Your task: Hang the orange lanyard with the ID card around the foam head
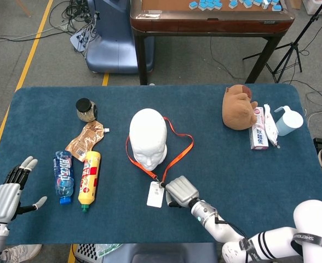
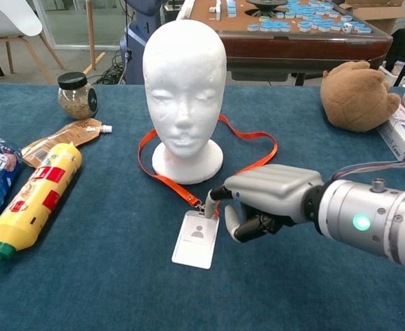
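Orange lanyard (image 2: 247, 163) lies looped on the desk (image 2: 120, 289) around the foam head (image 2: 184, 89) base, ID card (image 2: 196, 239) flat in front. Right robot hand (image 2: 268, 201) curled at the clip; can't tell if it's grasping. Left robot hand (image 1: 9, 190) released, idle. Looks like the finishing step; next: let go, retract without dragging the card.

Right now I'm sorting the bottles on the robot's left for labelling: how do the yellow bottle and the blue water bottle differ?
The yellow bottle is opaque yellow with a red label and a green cap; the blue water bottle is clear plastic with a blue label and a blue cap. The yellow bottle lies nearer the foam head, the blue water bottle further out. Both lie on their sides on the table, side by side, caps pointing toward the robot.
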Controlling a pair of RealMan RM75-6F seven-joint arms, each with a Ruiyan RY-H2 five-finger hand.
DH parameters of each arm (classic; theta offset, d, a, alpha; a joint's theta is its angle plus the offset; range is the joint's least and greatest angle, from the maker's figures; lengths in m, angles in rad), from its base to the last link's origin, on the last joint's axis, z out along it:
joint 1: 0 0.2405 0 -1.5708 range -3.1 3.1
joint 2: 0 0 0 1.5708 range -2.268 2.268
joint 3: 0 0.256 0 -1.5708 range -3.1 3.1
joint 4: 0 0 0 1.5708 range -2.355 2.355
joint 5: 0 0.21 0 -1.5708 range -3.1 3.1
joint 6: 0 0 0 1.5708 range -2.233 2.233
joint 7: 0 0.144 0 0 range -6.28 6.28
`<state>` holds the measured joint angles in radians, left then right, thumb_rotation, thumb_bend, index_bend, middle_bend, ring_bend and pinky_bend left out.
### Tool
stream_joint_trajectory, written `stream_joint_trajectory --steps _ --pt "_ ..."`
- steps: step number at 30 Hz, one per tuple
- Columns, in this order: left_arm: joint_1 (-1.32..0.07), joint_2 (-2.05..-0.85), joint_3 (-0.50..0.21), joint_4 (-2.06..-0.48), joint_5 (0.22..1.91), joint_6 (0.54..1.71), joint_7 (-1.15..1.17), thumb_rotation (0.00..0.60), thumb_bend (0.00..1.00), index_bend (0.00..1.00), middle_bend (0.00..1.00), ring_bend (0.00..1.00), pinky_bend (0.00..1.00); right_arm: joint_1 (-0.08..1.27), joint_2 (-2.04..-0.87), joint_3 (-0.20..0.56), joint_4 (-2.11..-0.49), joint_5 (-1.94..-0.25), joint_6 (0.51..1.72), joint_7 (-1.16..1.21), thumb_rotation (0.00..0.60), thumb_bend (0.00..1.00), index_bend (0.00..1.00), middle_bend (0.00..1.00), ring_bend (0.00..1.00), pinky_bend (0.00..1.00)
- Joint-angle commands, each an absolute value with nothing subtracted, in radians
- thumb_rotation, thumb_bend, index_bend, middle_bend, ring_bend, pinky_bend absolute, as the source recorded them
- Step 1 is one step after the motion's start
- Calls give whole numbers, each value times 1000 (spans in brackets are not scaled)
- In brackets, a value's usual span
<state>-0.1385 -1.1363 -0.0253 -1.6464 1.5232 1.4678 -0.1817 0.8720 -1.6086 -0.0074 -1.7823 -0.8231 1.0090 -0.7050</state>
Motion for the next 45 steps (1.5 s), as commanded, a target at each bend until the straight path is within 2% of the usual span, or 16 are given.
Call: stream_joint_trajectory --steps 1,8,17,34,40,45 --pt "-137 -1136 -25 -1646 1523 1468 -182 600 193 0 0 0 34 876 -1628 16 -1750 -801 1015 -705 350 840 267 1000 1000 1000" --pt "-133 -1134 -25 -1646 1523 1469 -186 600 194 0 0 0 34 889 -1651 44 -1700 -755 1003 -709 349 837 267 1000 1000 1000" --pt "-131 -1138 -23 -1643 1523 1462 -195 600 194 0 0 0 34 900 -1669 42 -1664 -700 986 -730 350 835 267 1000 1000 1000" --pt "-127 -1140 -25 -1634 1522 1460 -205 600 194 0 0 0 34 916 -1712 52 -1664 -730 957 -702 350 834 267 1000 1000 1000" --pt "-125 -1137 -26 -1633 1527 1465 -211 600 193 0 0 0 34 901 -1689 38 -1702 -764 990 -700 350 835 267 1000 1000 1000" --pt "-124 -1133 -25 -1630 1530 1465 -213 600 193 0 0 0 34 846 -1606 1 -1783 -835 1078 -687 350 814 267 1000 1000 1000"
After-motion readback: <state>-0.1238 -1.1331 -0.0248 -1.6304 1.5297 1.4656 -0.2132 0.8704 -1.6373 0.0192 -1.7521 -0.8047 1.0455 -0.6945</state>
